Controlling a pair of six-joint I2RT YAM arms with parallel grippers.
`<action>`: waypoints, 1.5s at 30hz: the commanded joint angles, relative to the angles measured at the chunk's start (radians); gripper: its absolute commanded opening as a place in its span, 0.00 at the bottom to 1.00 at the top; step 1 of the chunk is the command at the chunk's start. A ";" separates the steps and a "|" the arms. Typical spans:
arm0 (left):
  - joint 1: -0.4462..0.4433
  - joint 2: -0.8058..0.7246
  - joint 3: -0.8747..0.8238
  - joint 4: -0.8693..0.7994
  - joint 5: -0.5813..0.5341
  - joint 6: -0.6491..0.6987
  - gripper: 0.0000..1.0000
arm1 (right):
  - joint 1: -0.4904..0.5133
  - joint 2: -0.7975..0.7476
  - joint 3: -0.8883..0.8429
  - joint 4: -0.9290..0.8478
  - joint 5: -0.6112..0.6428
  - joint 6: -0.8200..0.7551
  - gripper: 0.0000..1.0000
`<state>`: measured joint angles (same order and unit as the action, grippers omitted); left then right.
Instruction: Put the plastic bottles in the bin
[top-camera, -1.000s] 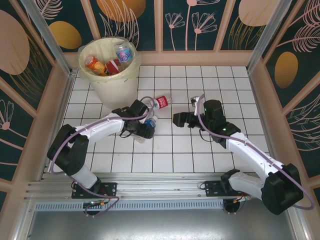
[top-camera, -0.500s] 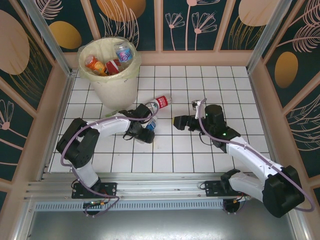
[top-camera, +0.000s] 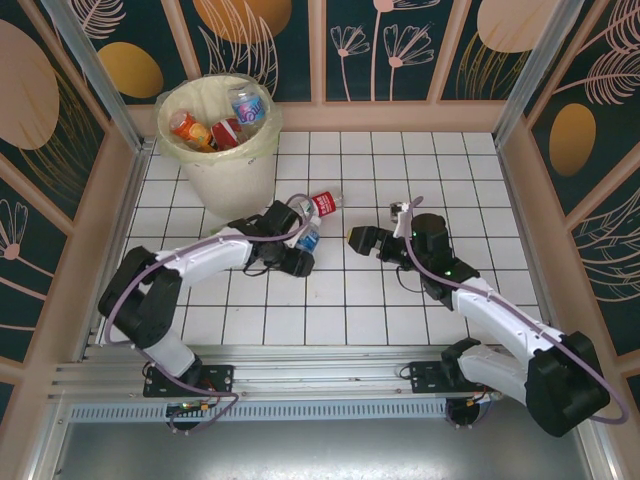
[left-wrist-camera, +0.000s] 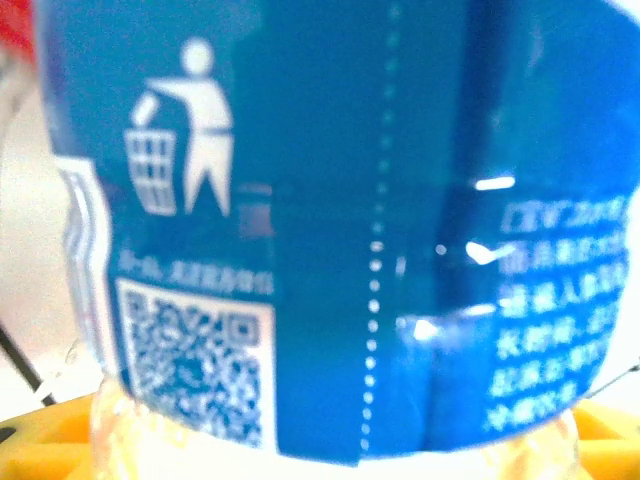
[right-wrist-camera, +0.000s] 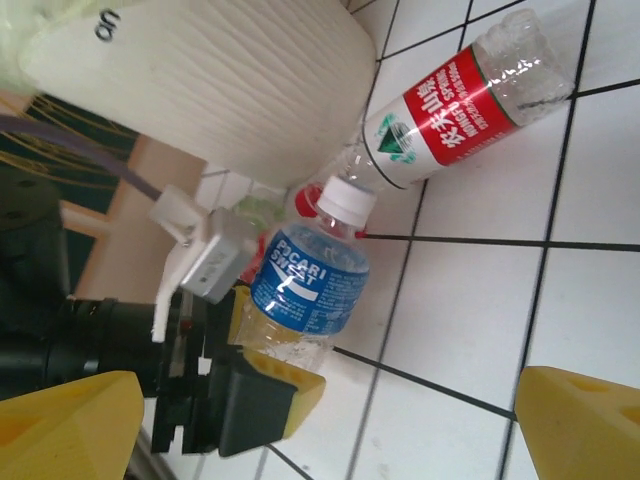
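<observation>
The blue-labelled bottle (right-wrist-camera: 305, 285) is seen on the white tiles (top-camera: 400, 300), just in front of the bin (top-camera: 225, 175), with its white cap up and its clear lower body set between the yellow pads of the left gripper (top-camera: 302, 250). In the left wrist view the label is pressed right up against the lens and a pad is seen tight at each lower corner, so the jaws are judged to be closed on it. Whether it is lifted off the tiles cannot be told.

Just beside its cap, a red-labelled bottle (top-camera: 322, 203) is lying on its side, its neck towards the blue one, and nothing is gripping it.

Across the tiles the right gripper (top-camera: 360, 239) is held with its fingers spread wide and nothing between them, turned towards the pair of bottles.

Now the tally. In the bin's pale liner an orange bottle (top-camera: 186, 128), a red one (top-camera: 226, 132) and one with a blue and pink label (top-camera: 248, 102) can be picked out at the top, and more may be buried beneath. So the job is judged well along: one bottle is in hand and is to be carried over the rim, and the red-labelled one and others behind the left gripper are left to be fetched.
</observation>
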<state>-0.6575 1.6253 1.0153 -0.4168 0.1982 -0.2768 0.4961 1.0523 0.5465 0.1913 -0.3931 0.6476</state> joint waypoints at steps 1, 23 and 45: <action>-0.003 -0.062 -0.036 0.175 0.160 -0.045 0.64 | -0.002 0.020 -0.021 0.146 -0.052 0.156 0.96; -0.001 -0.082 0.207 0.254 0.215 -0.073 0.63 | -0.003 -0.178 0.050 0.051 -0.231 -0.170 0.99; 0.257 0.142 0.896 0.009 0.114 -0.033 0.63 | -0.003 -0.476 0.075 -0.047 -0.038 -0.457 0.99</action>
<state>-0.4347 1.7489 1.8381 -0.3523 0.3462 -0.3386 0.4965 0.6140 0.6323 0.1051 -0.4641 0.2344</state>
